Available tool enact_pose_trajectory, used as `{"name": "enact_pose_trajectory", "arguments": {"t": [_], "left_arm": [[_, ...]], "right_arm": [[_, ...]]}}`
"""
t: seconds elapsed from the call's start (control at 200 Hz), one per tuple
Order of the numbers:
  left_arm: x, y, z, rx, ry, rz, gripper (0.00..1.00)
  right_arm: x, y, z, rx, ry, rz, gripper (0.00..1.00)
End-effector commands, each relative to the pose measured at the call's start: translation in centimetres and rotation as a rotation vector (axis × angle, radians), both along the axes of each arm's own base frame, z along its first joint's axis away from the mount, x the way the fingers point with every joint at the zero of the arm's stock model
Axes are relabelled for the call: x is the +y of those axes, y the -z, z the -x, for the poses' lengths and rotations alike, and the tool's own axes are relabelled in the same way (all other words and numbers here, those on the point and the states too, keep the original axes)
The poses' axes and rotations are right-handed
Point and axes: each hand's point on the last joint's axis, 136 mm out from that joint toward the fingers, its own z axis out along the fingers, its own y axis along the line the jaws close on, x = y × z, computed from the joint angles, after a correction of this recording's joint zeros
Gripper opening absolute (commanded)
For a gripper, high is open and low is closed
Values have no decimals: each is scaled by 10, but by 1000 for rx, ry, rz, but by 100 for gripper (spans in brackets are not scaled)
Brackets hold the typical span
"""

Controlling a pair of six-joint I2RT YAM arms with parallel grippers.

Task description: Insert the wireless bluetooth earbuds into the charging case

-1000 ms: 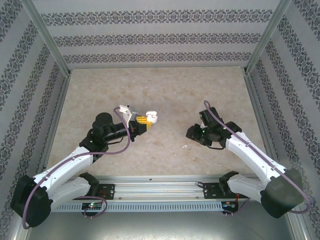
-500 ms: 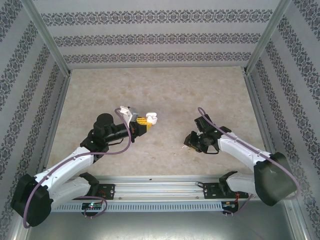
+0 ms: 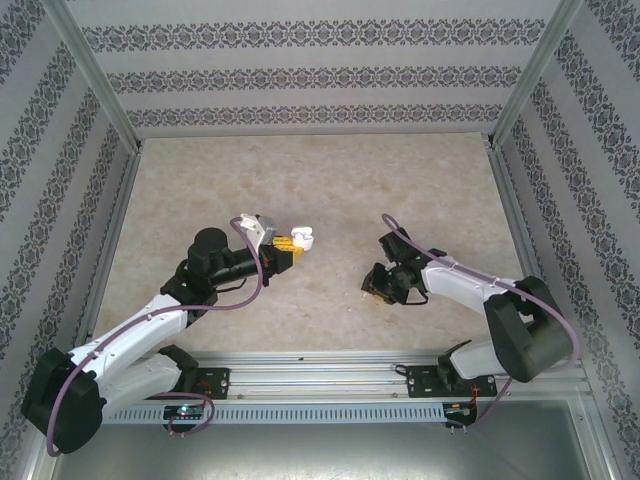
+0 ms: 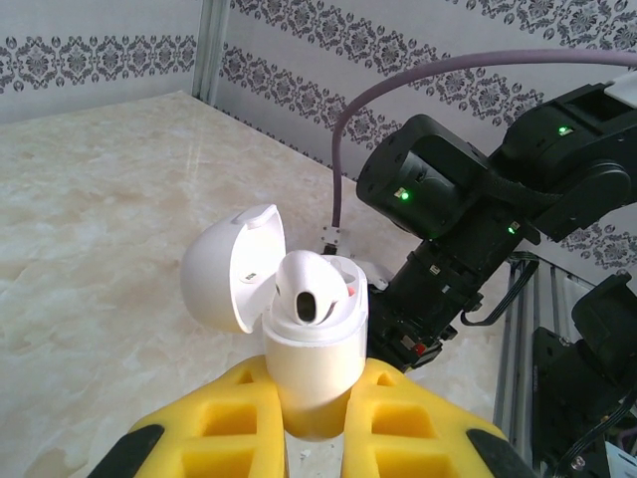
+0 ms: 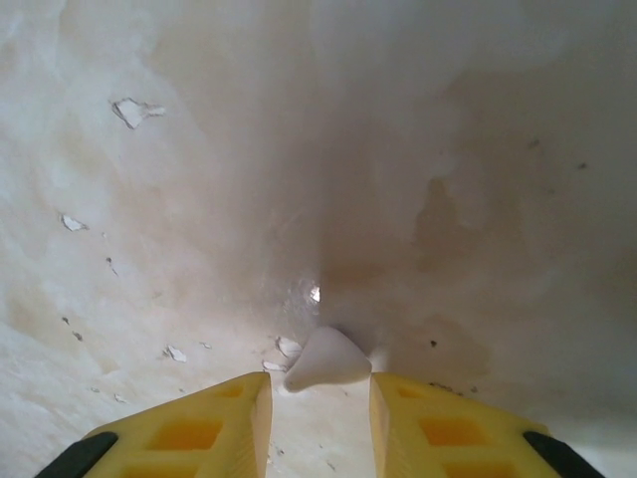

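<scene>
Ahead of the right gripper [image 5: 318,383] the table [image 5: 418,149] lay bare apart from small flakes [image 5: 129,110], and only an earbud [image 5: 326,360] sat in the gap between its fingers [image 5: 199,428]. Past the case [image 4: 311,349] in the left gripper [image 4: 309,408], the right arm [image 4: 468,219] stood ahead, well apart. The raised lid [image 4: 231,269] flanked the mouth on the left, and a seated earbud [image 4: 304,289] filled part of it.

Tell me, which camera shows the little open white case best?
The left wrist view: the charging case sits close up in the left gripper, lid open, one earbud seated inside. The top external view shows it as a small white speck.
</scene>
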Motion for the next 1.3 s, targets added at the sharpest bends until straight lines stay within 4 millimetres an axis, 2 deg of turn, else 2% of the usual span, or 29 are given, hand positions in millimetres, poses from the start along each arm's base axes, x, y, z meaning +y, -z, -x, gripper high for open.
{"name": "enact_pose_trajectory", "arguments": {"t": [0.0,0.335,0.844,1.049,1.299], "left_arm": [[-2,-1,2,-26,11,-12,0],[-1,1,2,-24,10,-22,0],[-1,-1,2,-26,8,-21,0],[-2,-2,1,-29,9,-22,0],[-2,-2,1,-29,12,-24,0]], "right_arm": [[10,-6,-9,-26,-29,-12,31],[12,1,-14,-7,-71,16,29],[11,14,-1,63,-201,167,29],[11,20,1,91,-259,239,23],[13,8,-6,47,-267,267,18]]}}
